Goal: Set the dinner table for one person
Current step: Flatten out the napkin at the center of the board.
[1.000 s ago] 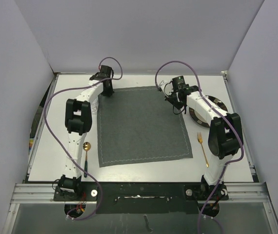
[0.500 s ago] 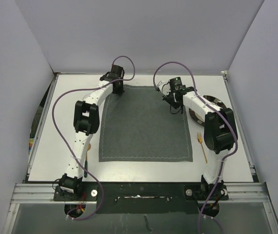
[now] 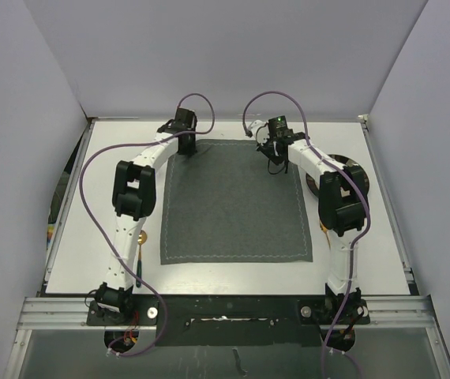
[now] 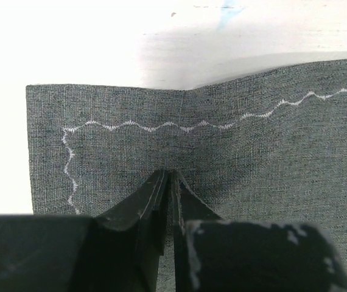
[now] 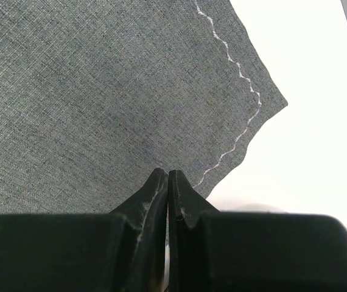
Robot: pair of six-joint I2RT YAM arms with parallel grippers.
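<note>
While the left tool and right tool pinch the placemat at its upper corners, plate and spoon lie unplaced on the table.

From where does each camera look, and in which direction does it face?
Top external: above and behind the bases, facing down on the dinner table; both arms show whole, left gripper and right gripper pinching the far edge of the placemat.
Left wrist: on that wrist, looking along its shut fingers at the far left corner.
Right wrist: likewise, its fingers at the far right corner.
Shared: all three show the grey placemat on the white table.
</note>
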